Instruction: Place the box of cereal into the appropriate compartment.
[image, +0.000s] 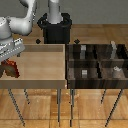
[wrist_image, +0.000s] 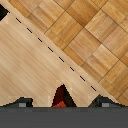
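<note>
A bare simulated test room, not a lived-in place.

We saw a rendered room with a parquet floor (image: 95, 30) of light and brown wooden squares, and nothing homely on it. Two work surfaces stood side by side on thin metal legs: a large light-wood tray (image: 42, 62) and a dark, streaky wooden bin (image: 97, 62) split into four cells. The arm rose from a black pedestal (image: 56, 27) behind them. We found flat textures and blocky edges everywhere, as in a simulator.
</note>
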